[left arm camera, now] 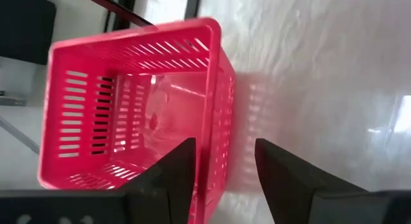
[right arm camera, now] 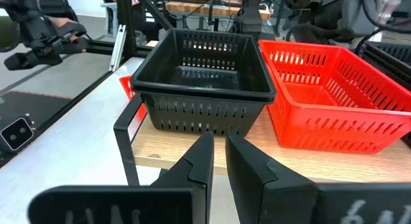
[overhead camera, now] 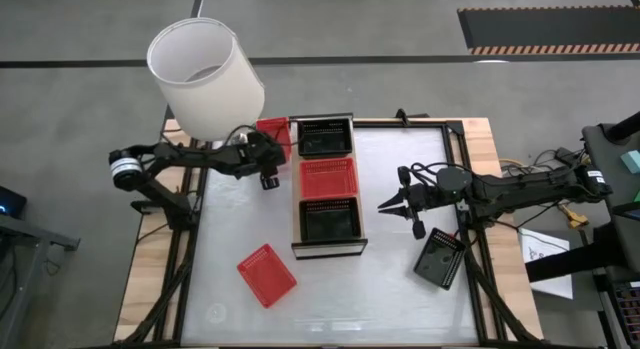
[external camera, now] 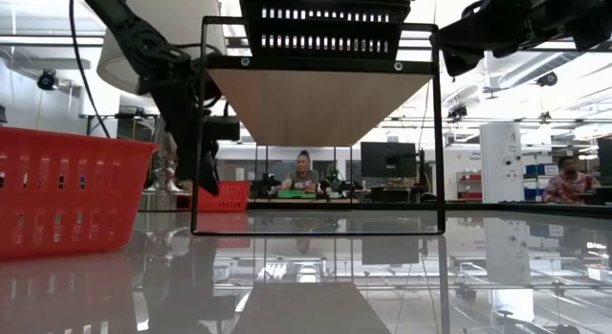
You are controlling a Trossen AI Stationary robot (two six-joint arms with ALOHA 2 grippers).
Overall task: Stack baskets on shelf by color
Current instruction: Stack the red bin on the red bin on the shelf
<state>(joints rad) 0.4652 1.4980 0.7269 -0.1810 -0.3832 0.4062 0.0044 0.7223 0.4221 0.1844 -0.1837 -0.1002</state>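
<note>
On light-wood shelf (overhead camera: 329, 245) | slotted plastic baskets (overhead camera: 328, 177): black, red, black

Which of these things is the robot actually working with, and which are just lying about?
Part of the job:
- shelf with two black baskets and a red basket on it
- red basket beside the left gripper
- red basket on the table
- black basket on the table, near the right gripper

Just lying about:
- white lampshade
- papers off the table's right edge

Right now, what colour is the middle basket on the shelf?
Red. The middle basket sits between two black ones on the shelf; clearest in the high view.
</note>
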